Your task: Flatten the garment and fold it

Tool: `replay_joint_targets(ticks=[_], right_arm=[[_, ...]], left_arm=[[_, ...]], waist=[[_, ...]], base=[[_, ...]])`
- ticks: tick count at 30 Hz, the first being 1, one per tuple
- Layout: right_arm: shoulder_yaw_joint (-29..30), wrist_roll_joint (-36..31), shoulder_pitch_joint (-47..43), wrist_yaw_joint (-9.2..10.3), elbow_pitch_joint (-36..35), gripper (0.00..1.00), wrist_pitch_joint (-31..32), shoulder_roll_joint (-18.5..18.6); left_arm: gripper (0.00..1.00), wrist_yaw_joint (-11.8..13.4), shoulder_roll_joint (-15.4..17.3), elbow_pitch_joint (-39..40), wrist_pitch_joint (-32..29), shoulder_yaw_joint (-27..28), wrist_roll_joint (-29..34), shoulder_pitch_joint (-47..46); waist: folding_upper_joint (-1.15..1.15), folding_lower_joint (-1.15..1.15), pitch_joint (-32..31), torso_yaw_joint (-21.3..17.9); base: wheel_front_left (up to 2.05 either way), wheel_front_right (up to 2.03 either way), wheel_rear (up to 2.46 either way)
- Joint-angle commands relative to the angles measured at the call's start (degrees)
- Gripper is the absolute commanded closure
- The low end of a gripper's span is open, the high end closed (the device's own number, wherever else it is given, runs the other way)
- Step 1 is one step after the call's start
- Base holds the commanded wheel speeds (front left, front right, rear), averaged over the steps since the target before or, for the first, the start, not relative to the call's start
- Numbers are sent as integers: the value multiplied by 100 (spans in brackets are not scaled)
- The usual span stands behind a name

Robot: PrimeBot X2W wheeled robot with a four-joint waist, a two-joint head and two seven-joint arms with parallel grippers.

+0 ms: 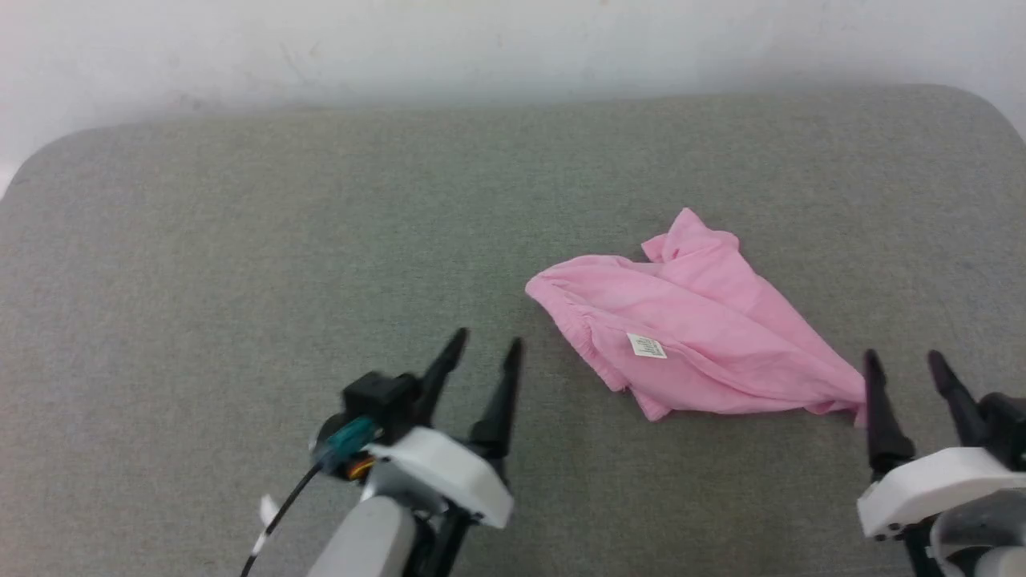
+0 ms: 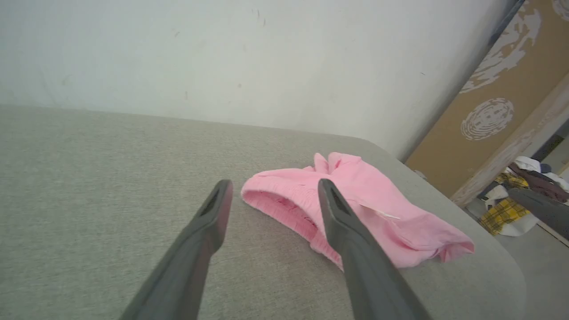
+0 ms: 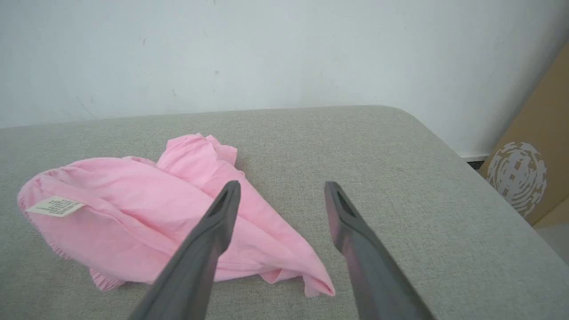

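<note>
A grey, woven-cloth surface (image 1: 240, 240) with rounded corners fills most of the head view. It backs onto a plain white wall (image 1: 481, 40) marked with a few faint scuffs. The left wrist view shows a brown board (image 2: 511, 111) printed with white swirled discs leaning past the surface's far corner. Beyond the board a heap of clothes (image 2: 511, 209), one piece in yellow plaid, lies on the pale floor (image 2: 542, 266).

The garment (image 1: 697, 336) lies crumpled on the right half of the surface. Its gathered waistband faces the left jaws and its small white label (image 1: 646, 346) faces up.

The left jaws stand wide apart and hold nothing. Their dark fingers (image 1: 501, 401) point at the bare cloth just left of the waistband.

The right jaws are also spread wide and empty. Their inner finger (image 1: 882, 409) is just beside the garment's trailing lower corner, and I cannot tell whether it touches it.
</note>
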State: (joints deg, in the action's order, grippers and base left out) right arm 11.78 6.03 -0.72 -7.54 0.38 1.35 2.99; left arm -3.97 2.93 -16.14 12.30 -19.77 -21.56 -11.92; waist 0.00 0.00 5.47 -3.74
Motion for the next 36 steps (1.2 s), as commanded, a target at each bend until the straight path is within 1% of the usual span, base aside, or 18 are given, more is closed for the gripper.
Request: replay_joint_targets(ticks=[1,6,8,12,18,24,27,28,30,32,36], right_arm=[[-121,-14,-63,5,-31,0,-68,-11],[-510,47,-63,5,-36,0,-69,-11],[-622,73,-31,5,-22,0,-74,-11],[-790,110,43,5,12,0,-90,-11],[-920,162,193,5,126,0,-167,-11],[-944,213,276,5,241,0,-236,-11],[-960,238,300,5,303,0,-250,-11],[-964,243,308,5,321,0,-253,-11],[-982,263,327,5,349,0,-255,-11],[-1002,273,348,5,365,0,-253,-11],[-1022,280,383,5,377,0,-259,-11]], left_arm=[[0,-38,-5,-58,-135,-215,-192,-231],[0,90,-5,-375,-802,-805,-968,-751],[0,197,-5,-551,-1104,-953,-1144,-949],[0,379,-5,-801,-1455,-1073,-1458,-1251],[0,625,-5,-1102,-1748,-1061,-1681,-1521],[0,727,14,-1311,-1875,-1098,-1689,-1643],[0,968,59,-1475,-1900,-1102,-1570,-1696],[0,1000,57,-1513,-1928,-1090,-1593,-1699],[0,984,45,-1551,-1991,-1046,-1735,-1689],[0,912,39,-1544,-1982,-1048,-1810,-1700],[0,614,27,-1428,-1761,-1058,-1937,-1764]], waist=[[0,0,-11,-83],[0,0,53,-264],[0,0,97,-345],[0,0,210,-499],[0,0,391,-693],[0,0,494,-761],[0,0,505,-756],[0,0,506,-750],[0,0,501,-738],[0,0,501,-724],[0,0,508,-693]], base=[[0,0,0],[0,0,0],[0,0,0],[0,0,0],[0,0,0],[0,0,0],[0,0,0],[0,0,0],[0,0,0],[0,0,0],[0,0,0]])
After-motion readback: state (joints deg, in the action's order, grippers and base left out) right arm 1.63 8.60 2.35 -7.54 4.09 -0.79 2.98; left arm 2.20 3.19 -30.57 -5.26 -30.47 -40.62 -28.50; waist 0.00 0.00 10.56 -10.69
